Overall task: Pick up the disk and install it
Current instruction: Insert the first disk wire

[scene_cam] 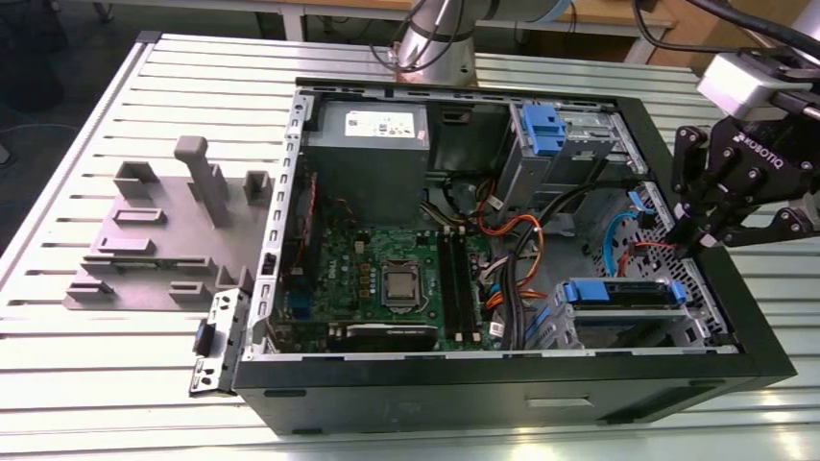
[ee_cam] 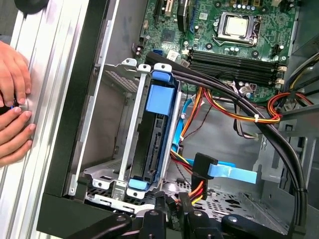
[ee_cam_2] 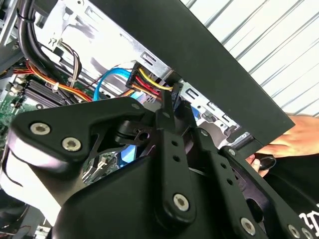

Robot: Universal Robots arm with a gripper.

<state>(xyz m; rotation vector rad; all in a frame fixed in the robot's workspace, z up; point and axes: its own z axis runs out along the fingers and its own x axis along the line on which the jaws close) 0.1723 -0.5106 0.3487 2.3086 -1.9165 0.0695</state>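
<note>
The blue-framed disk [ee_cam: 158, 130] sits slotted in the silver metal cage [ee_cam: 117, 144] inside the open black computer case [scene_cam: 717, 317] on the ribbed table [scene_cam: 115, 355], while the black hand [scene_cam: 698, 235], hovers near the case's side wall, holding the black connector of the red-and-yellow power cable.

White lettering on the claw reads ROBOTIQ; not safe to transcribe: tiny print on the power supply sticker [scene_cam: 382, 123].
</note>
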